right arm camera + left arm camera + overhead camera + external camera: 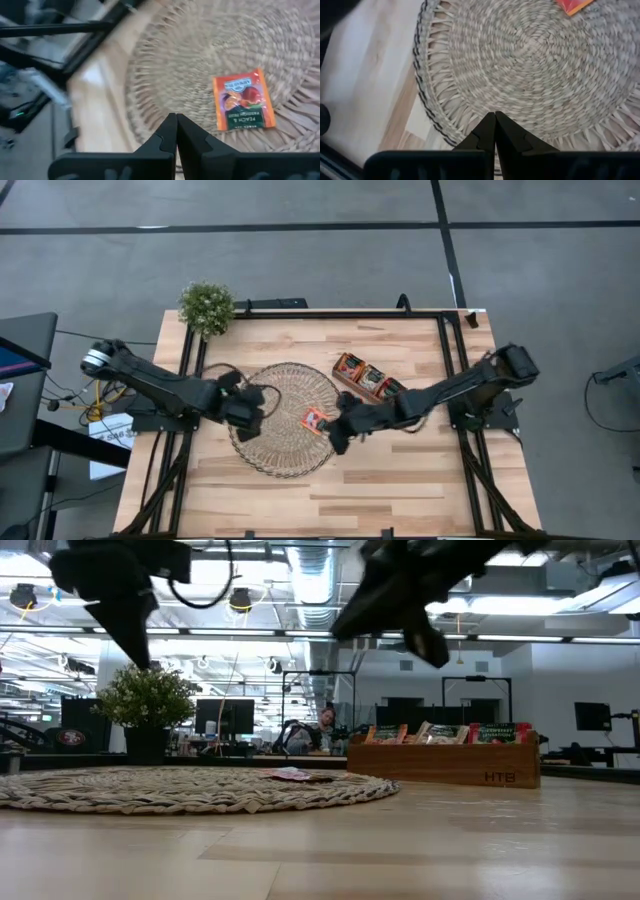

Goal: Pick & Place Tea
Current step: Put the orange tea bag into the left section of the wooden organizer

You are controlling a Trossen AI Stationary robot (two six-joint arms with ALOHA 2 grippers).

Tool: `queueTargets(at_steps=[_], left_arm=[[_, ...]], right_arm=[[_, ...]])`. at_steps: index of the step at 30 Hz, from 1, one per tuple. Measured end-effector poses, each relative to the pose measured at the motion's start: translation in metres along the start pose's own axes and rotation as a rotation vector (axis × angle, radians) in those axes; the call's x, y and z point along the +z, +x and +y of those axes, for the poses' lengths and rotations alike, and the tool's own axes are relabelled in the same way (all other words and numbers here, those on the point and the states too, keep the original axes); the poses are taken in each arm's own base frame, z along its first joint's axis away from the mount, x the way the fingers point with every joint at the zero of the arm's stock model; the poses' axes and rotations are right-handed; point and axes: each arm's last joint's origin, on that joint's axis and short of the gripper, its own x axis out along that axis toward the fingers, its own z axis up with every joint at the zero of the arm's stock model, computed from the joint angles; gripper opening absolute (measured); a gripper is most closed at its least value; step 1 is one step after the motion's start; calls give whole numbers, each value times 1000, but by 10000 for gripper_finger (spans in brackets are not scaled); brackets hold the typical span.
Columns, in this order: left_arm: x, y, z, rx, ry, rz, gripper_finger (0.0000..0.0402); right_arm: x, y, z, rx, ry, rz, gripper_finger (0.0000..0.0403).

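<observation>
One red-orange tea sachet (315, 420) lies flat on the right part of the round wicker mat (285, 418); it also shows in the right wrist view (244, 100). More tea sachets (366, 376) stand in the brown wooden tray (344, 382) to the far right of the mat. My left gripper (266, 400) hangs shut over the mat's left part (495, 117), holding nothing. Just right of the sachet and above the mat's right edge, my right gripper (336, 440) is shut and holds nothing (175, 120).
A small potted plant (207, 307) stands at the table's far left corner. Bare wooden tabletop (330, 500) lies between the mat and the near edge. Black frame rails (440, 340) run along the table's sides and far edge.
</observation>
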Motion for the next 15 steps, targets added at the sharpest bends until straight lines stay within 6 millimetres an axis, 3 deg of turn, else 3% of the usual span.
queueTargets(at_steps=[7, 15], left_arm=[[-22, -23, 31, -64, -52, -116, 0], [-39, -43, 56, -115, -79, -224, 0]], right_arm=[[10, 37, 6, -156, 75, 100, 0], [9, 58, -4, -186, 225, 178, 20]])
